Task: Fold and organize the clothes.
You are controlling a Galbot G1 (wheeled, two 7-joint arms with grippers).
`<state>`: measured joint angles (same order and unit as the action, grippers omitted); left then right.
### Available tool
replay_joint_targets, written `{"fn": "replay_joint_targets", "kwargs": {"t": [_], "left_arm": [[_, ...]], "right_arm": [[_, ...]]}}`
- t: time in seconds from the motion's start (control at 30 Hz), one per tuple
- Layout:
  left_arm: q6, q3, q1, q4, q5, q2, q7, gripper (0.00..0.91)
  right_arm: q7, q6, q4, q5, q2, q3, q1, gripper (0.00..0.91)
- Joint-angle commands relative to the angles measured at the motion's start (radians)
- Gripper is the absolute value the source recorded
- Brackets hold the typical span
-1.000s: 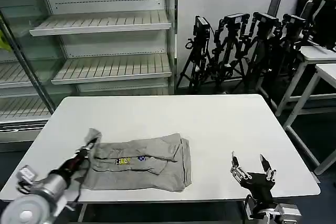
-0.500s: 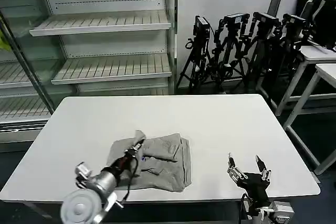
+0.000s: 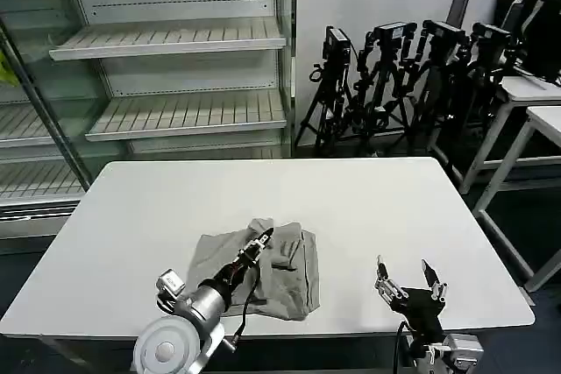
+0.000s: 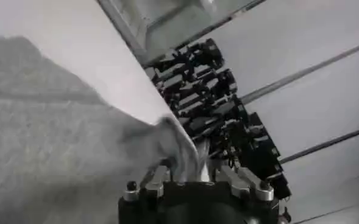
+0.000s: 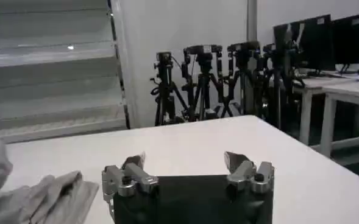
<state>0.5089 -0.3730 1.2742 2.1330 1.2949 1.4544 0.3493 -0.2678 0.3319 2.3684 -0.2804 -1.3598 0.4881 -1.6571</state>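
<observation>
Left gripper [image 3: 262, 240] pinching a lifted fold of grey T-shirt [image 3: 289, 271], fingertips buried in cloth. Printed graphic folded under. Right gripper [image 3: 410, 280] spread above white table [image 3: 368, 203].

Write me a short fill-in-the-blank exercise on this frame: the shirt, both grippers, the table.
1. The left gripper is shut on the grey ____.
2. The right gripper hovers with its fingers ____.
3. The shirt lies on a ____ table.
4. Behind the table stand black ____.

Missing words: shirt; open; white; tripods
</observation>
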Motion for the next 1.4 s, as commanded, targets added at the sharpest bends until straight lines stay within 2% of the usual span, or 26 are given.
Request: {"fn": "replay_joint_targets", "kwargs": {"t": [0.03,0.2,0.4,0.6,0.77,1.1,1.4], "left_arm": [[-0.015,-0.001,0.011,0.132,-0.101,-0.021,-0.010,0.907],[0.023,-0.124,0.055,0.166,-0.117,-0.138,-0.016,0.907],[0.068,-0.287,0.153,0.157,-0.070,-0.341,-0.047,0.907],[0.070,-0.389,0.209,0.077,-0.057,-0.437,-0.110,0.907],[0.070,-0.376,0.217,0.005,-0.049,-0.443,-0.130,0.907],[0.071,-0.287,0.171,-0.102,-0.034,-0.362,-0.164,0.907],[0.070,-0.237,0.160,-0.118,-0.032,-0.329,-0.172,0.907]], "right_arm": [[0.001,-0.001,-0.004,0.001,-0.004,-0.007,0.005,0.907],[0.002,-0.001,-0.013,0.000,-0.011,-0.022,0.018,0.907],[0.005,-0.008,-0.039,0.011,-0.012,-0.059,0.026,0.907],[0.005,-0.011,-0.042,0.014,-0.007,-0.064,0.033,0.907],[0.006,-0.011,-0.040,0.012,0.000,-0.051,0.027,0.907],[0.005,-0.015,-0.024,0.012,0.005,-0.027,0.002,0.907],[0.004,-0.014,-0.017,0.009,0.008,-0.014,-0.004,0.907]]}}
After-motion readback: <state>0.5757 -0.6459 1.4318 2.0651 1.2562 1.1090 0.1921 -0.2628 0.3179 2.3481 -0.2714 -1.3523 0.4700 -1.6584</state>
